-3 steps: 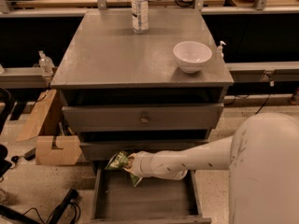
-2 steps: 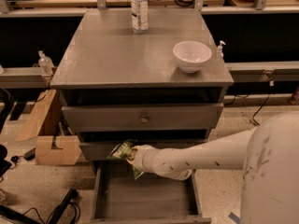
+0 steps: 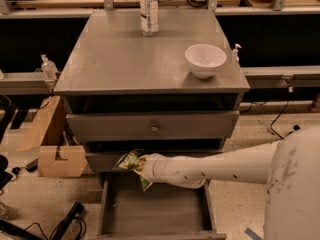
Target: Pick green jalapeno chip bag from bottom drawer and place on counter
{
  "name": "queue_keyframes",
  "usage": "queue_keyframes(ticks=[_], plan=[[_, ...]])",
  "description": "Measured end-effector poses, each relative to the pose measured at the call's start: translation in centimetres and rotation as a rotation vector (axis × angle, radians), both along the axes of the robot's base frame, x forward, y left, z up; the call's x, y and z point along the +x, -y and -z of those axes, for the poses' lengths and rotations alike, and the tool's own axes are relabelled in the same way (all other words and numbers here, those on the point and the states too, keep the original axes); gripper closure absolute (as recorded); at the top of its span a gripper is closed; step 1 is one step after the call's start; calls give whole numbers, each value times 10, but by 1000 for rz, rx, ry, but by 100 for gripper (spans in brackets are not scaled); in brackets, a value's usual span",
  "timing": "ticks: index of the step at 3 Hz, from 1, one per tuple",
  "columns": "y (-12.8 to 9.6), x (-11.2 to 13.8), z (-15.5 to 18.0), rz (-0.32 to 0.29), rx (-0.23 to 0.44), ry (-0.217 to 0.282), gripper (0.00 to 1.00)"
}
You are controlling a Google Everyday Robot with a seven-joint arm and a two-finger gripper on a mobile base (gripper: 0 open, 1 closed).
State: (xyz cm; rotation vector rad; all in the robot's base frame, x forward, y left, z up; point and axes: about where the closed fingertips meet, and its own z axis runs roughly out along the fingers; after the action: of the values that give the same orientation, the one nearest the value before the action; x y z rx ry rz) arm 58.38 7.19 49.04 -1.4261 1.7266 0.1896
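The green jalapeno chip bag (image 3: 128,161) is held at the tip of my white arm, in front of the middle drawer and above the open bottom drawer (image 3: 156,212). My gripper (image 3: 141,166) is closed around the bag's right end; most of the bag sticks out to the left, and a corner hangs below the wrist. The bottom drawer is pulled out and its grey tray holds nothing I can see. The grey counter (image 3: 120,59) lies well above the bag.
A white bowl (image 3: 205,60) stands at the counter's right, a clear water bottle (image 3: 149,9) at its back. A cardboard box (image 3: 56,154) and black cables lie on the floor at left. Wooden benches run behind the cabinet.
The gripper has lifted the bag up and slightly right, from just over the bottom drawer to the level of the middle drawer front.
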Motion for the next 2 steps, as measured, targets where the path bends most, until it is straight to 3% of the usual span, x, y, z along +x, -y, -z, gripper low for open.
queue_keyframes(ticks=[1, 2], plan=[[-20, 3, -39, -128, 23, 35, 100], [-31, -10, -82, -213, 6, 16, 100]])
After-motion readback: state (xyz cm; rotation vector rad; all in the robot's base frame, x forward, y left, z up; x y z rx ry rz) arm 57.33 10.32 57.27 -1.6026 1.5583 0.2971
